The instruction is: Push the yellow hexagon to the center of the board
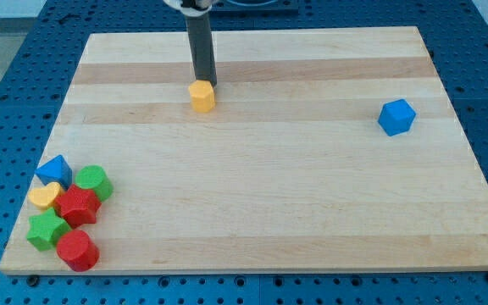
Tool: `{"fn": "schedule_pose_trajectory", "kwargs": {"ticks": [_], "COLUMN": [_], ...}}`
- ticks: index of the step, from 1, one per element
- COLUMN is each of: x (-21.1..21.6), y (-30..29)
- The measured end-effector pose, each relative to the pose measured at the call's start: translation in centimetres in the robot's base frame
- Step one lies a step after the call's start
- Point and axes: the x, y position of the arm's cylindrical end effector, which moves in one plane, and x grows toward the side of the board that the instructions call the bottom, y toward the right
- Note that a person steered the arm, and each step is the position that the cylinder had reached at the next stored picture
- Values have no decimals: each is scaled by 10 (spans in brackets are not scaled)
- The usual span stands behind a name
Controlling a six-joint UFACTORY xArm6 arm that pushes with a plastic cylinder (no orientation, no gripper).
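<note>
The yellow hexagon (202,96) lies on the wooden board (252,195), left of the middle and near the view's top. My tip (204,81) is at the hexagon's top edge, touching it or very close. The dark rod rises straight up from there to the view's top.
A blue cube (396,117) sits at the right. A cluster at the bottom left holds a blue triangle (54,169), a green block (93,181), a yellow heart (46,197), a red block (78,205), a green star (47,230) and a red cylinder (77,250).
</note>
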Motion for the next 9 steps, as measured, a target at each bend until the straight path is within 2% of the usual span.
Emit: {"fn": "schedule_pose_trajectory", "kwargs": {"ticks": [1,3,5,7,8,9], "x": [31,18,42,76,72,70], "y": [0,-53,-57,-6,45,62]}}
